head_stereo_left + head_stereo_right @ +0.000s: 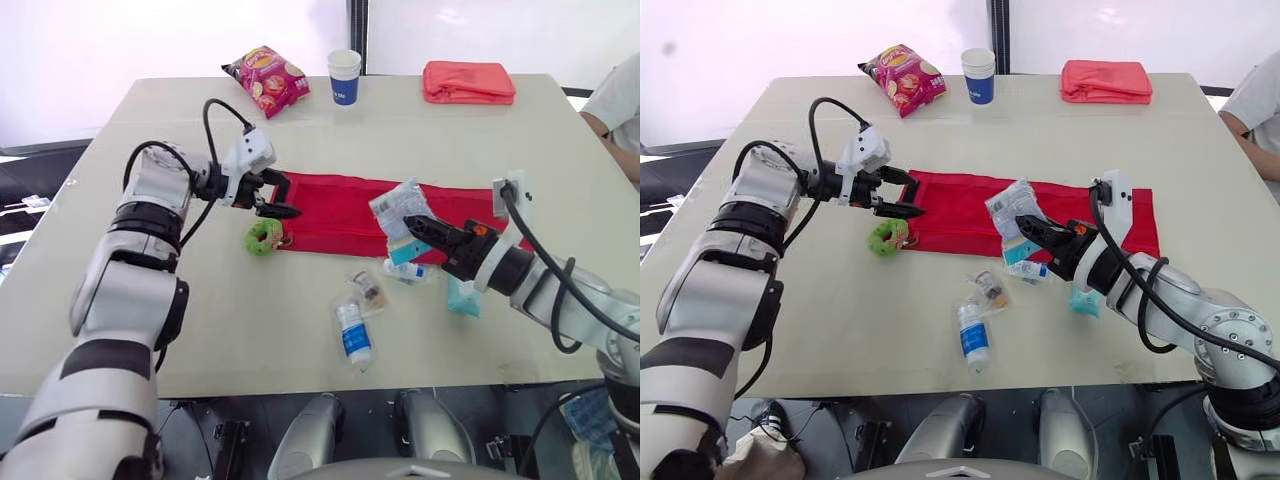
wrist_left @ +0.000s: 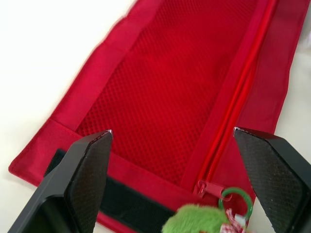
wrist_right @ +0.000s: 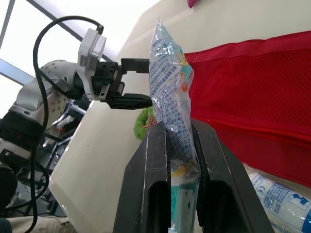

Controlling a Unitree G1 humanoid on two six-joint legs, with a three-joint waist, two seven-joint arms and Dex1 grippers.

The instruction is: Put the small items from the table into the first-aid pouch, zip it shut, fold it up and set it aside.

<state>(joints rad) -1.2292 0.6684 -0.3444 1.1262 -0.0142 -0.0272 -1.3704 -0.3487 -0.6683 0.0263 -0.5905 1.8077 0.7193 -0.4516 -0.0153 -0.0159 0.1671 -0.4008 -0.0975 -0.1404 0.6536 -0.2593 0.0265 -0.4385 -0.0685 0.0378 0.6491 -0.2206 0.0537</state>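
The red first-aid pouch (image 1: 340, 215) lies unfolded flat mid-table, its mesh pocket (image 2: 180, 87) and zipper pull (image 2: 206, 188) facing up. A green plush charm (image 1: 265, 236) hangs on the pull at the pouch's left end. My left gripper (image 1: 283, 195) hovers open just above that end. Over the pouch's right half, my right gripper (image 1: 415, 228) is shut on a clear plastic packet (image 3: 170, 97), held upright. In front of the pouch lie a bagged bottle (image 1: 353, 333), a small sachet (image 1: 368, 290), another packet (image 1: 408, 270) and a teal packet (image 1: 462, 298).
At the table's far edge sit a crisp bag (image 1: 266, 78), a blue-and-white paper cup (image 1: 344, 76) and a folded red cloth (image 1: 468, 82). A person's arm (image 1: 615, 110) shows at the right edge.
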